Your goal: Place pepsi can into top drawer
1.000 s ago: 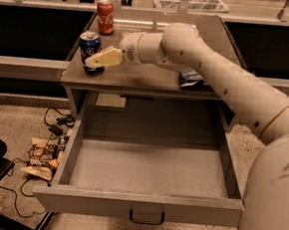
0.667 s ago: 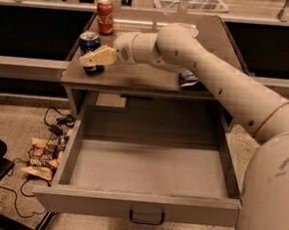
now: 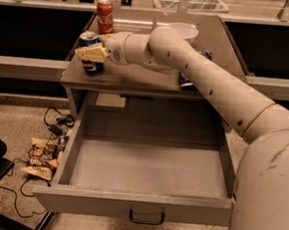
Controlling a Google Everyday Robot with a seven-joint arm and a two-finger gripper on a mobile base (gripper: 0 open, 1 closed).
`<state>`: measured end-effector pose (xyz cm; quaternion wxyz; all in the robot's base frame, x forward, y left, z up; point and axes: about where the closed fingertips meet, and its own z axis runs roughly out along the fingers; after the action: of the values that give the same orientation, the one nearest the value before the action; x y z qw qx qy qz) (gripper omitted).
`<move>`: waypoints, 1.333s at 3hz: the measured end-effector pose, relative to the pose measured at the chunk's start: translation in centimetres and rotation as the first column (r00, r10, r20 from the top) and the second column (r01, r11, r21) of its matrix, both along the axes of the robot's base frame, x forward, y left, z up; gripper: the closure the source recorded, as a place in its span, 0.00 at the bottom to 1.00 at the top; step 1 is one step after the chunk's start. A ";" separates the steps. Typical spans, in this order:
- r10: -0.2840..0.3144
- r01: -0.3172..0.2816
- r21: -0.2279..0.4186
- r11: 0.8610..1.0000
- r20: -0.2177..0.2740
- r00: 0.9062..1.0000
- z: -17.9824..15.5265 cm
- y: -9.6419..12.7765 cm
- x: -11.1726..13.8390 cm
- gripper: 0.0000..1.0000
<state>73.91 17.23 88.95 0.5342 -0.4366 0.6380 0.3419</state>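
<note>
Item, task object: we record the pepsi can (image 3: 93, 66) at the front left corner of the tabletop (image 3: 137, 80), upright, silver top showing, well in front of the red cola can (image 3: 105, 9), which stands apart at the back edge and which we take to be outside the task. Item, destination: the top drawer (image 3: 127, 204) is directly below, pulled fully out, its loop handle (image 3: 146, 218) facing us and its floor bare; we judge it was left open so the can may be carried forward and lowered straight in. Item, arm (image 3: 207, 77): it reaches in from the right across the tabletop, wrist level, so that the claw (image 3: 89, 52) meets the can side-on at mid-height. Item, claw: half open, closing about the can; the near one of its fingers (image 3: 97, 53) lies flat against the can's front, while the far one is hidden behind it. The can's base has not left the tabletop. Item, sundries: a pale round dish (image 3: 183, 29) behind the arm, a dark packet (image 3: 187, 81) partly under it, and cables and wrappers (image 3: 44, 154) on the floor to the left of the drawer.
</note>
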 end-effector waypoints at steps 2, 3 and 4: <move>0.008 -0.008 0.000 1.000 -0.002 1.000 -0.1 0.5 -0.2 0.88; 0.020 -0.020 0.006 1.000 0.010 1.000 0.8 0.7 -0.3 1.00; 0.031 -0.033 0.032 0.999 0.062 0.998 4.5 0.1 -2.8 1.00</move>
<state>71.12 17.37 93.49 0.5550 -0.4482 0.6087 0.3473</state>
